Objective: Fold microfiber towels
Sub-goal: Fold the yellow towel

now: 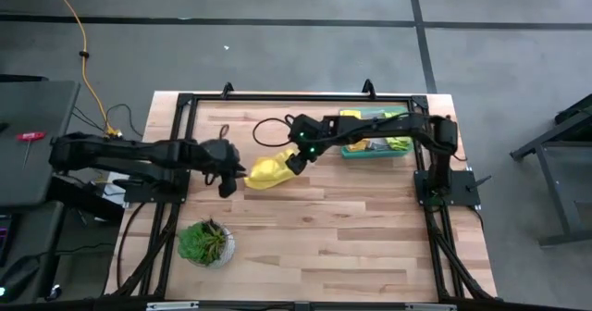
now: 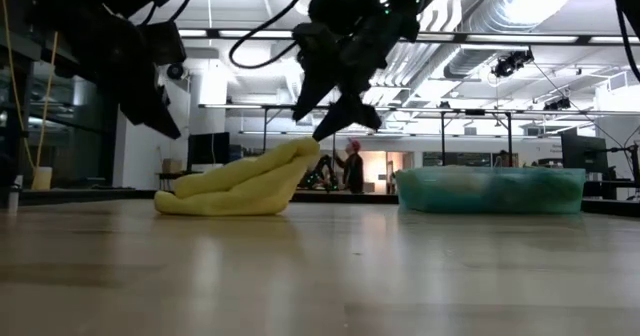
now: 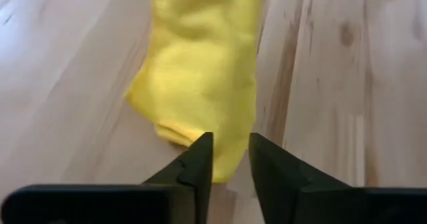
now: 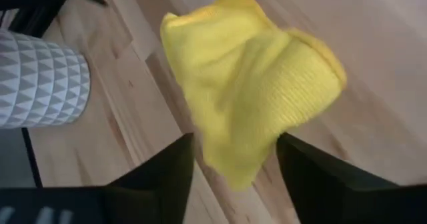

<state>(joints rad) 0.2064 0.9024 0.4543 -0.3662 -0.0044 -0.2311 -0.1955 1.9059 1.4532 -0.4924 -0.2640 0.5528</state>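
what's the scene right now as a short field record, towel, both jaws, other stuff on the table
towel: yellow towel bunched mid-table, one end raised
left gripper: jaws open, just clear of the towel's near end
right gripper: jaws open, at the towel's raised end
tray: far right, holding more towels
plant: front left, apart

Light is even and bright from overhead; the low view shows rows of ceiling lamps glaring white in the room behind, and both arms there are near-black silhouettes against them. The table (image 2: 320, 266) gives a soft sheen near the camera and is blurred in the foreground. The towel (image 2: 240, 184) is bright, with a thin shadow beneath. Both wrist views are soft, the towel's weave smeared and the near fingers out of focus.
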